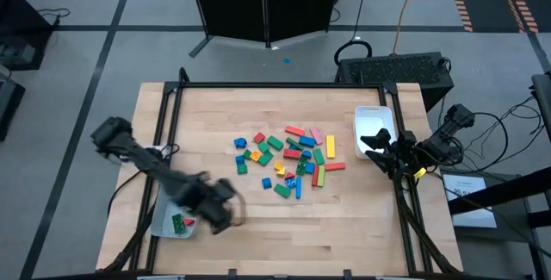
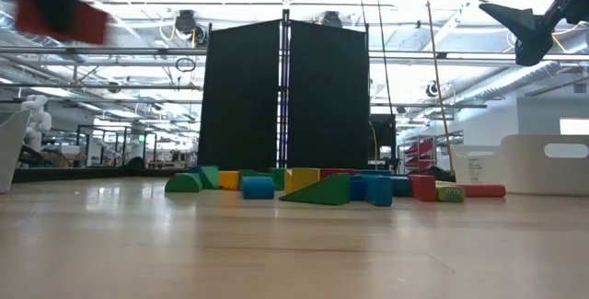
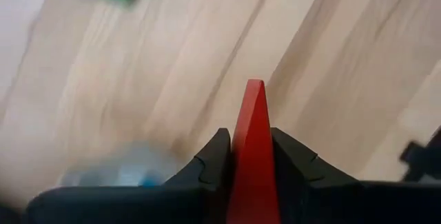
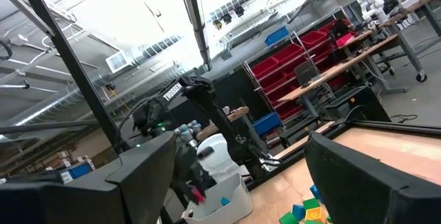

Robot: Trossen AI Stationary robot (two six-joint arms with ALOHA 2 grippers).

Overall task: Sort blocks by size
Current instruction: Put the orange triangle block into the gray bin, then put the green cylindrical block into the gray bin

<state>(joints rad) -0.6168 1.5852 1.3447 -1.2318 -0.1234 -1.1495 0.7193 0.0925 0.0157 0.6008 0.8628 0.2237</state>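
Observation:
A heap of small blocks [image 1: 288,159] in red, green, blue, yellow, orange and pink lies on the wooden table's middle and shows as a row [image 2: 331,187] in the low view. My left gripper [image 1: 217,213], blurred, hangs over the table's near left, beside a pale tray [image 1: 164,227]. It is shut on a red block [image 3: 252,148], which shows high up [image 2: 64,18] in the low view. The tray holds a green block [image 1: 178,221] and a red one. My right gripper [image 1: 379,146] waits open at the right edge, raised. My left gripper pinches the red block's two broad faces [image 3: 249,172] between its two fingers [image 3: 210,165]. The fingers come from above, pointing down. The block sticks out past the fingertips [image 3: 253,96] and hangs lifted well clear of the table.
A second pale tray [image 1: 375,127] lies at the table's right side, just under my right gripper. Bare wood lies between the heap and the near edge. A black frame rail [image 1: 275,84] runs along the far edge, and slanted struts stand at both near corners.

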